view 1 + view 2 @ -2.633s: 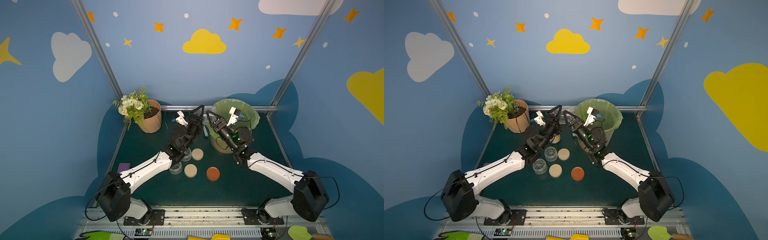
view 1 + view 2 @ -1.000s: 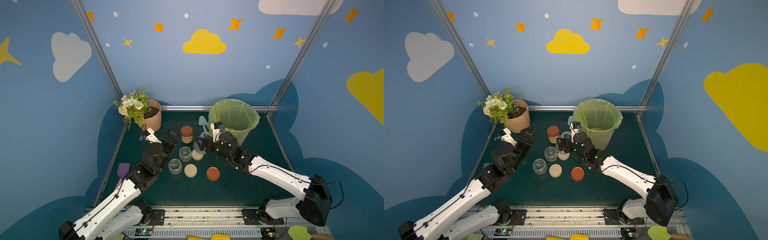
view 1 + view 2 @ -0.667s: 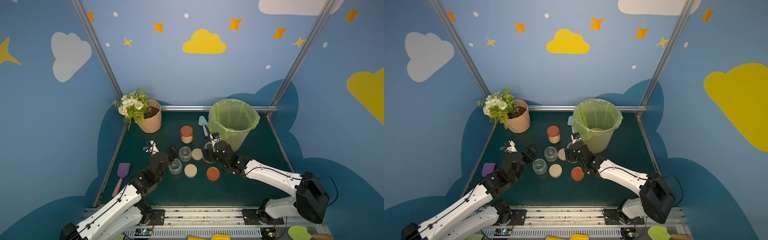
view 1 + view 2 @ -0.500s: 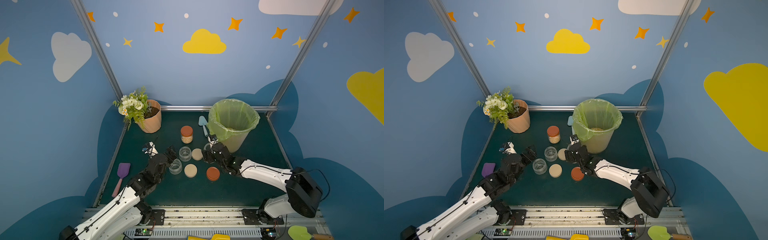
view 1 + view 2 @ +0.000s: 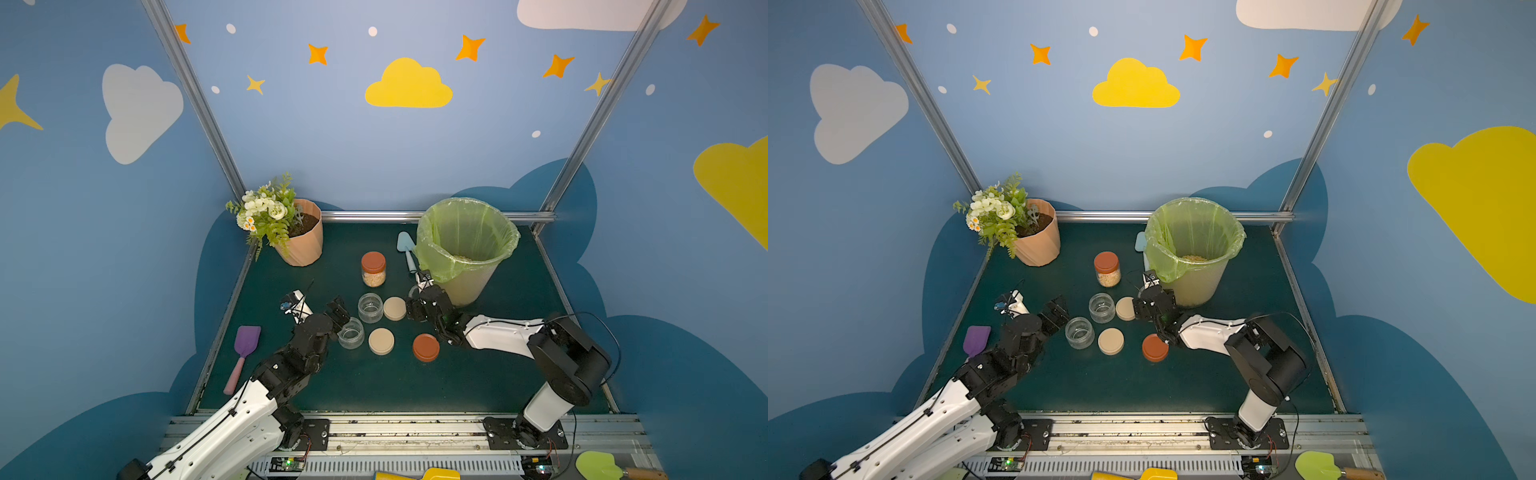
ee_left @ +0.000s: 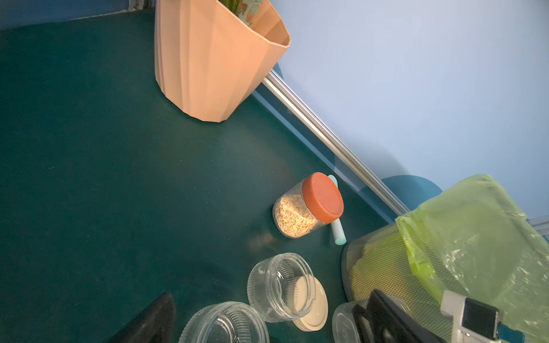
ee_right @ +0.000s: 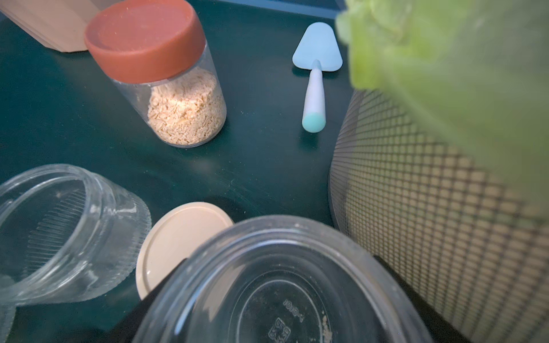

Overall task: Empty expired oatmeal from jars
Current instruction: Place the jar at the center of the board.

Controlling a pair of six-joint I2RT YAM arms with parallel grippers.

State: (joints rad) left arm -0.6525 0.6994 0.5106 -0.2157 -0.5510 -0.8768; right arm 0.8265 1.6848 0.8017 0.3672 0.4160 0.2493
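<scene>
One closed jar point(image 5: 373, 270) point(image 5: 1107, 270) with a rust-red lid stands mid-mat, oatmeal point(image 6: 292, 218) point(image 7: 185, 115) showing through its wall. Two empty open jars point(image 5: 370, 307) point(image 5: 351, 332) stand nearer the front. My right gripper point(image 5: 417, 297) point(image 7: 282, 311) is shut on a third empty jar point(image 7: 276, 267), held low at the bin's foot, with a few crumbs inside. My left gripper point(image 5: 332, 318) point(image 5: 1050, 318) is open, just left of the nearest empty jar point(image 6: 225, 323), holding nothing. More oatmeal point(image 5: 1192, 258) lies in the bin.
The green-lined mesh bin point(image 5: 419, 241) stands back right and the peach flowerpot point(image 5: 301, 245) back left. Two beige lids point(image 5: 394, 308) point(image 5: 381, 340) and a rust-red lid point(image 5: 426, 347) lie loose on the mat. A blue trowel point(image 5: 406, 249) lies beside the bin, a purple spatula point(image 5: 245, 353) at the left edge.
Both arms came down from the bin's rim. The left arm pulled back to the left of the empty jars. The right gripper lowered its empty jar beside the bin.
</scene>
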